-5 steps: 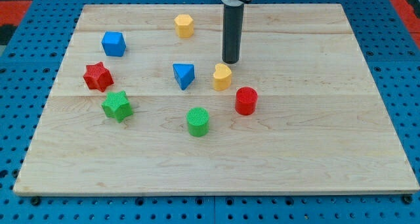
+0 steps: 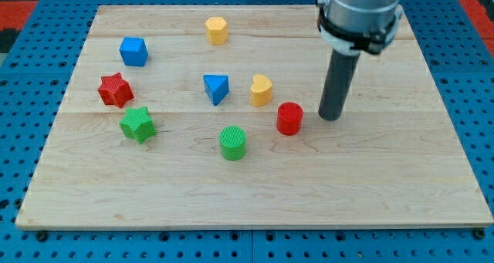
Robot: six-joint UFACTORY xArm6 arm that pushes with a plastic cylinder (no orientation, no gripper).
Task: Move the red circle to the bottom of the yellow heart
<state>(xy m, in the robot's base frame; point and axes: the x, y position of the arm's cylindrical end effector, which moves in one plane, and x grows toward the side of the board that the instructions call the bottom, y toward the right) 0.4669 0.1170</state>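
Eight small blocks sit on the wooden board (image 2: 401, 178). I carry no claw at all, only a straight dark rod, so nothing is held; my tip (image 2: 330, 118) rests on the board just to the view's right of the red circle (image 2: 289, 118), near it but with a sliver of wood showing between us. That red circle lies below and to the right of the yellow heart (image 2: 261, 89), close yet apart. Left of the heart stands the blue triangle (image 2: 216, 88). A green cylinder (image 2: 232, 143) sits lower, toward the view's bottom. Farther left are a green star (image 2: 137, 124), a red star (image 2: 115, 89) and a blue cube (image 2: 133, 52). A yellow hexagonal block (image 2: 217, 30) stands near the top edge.
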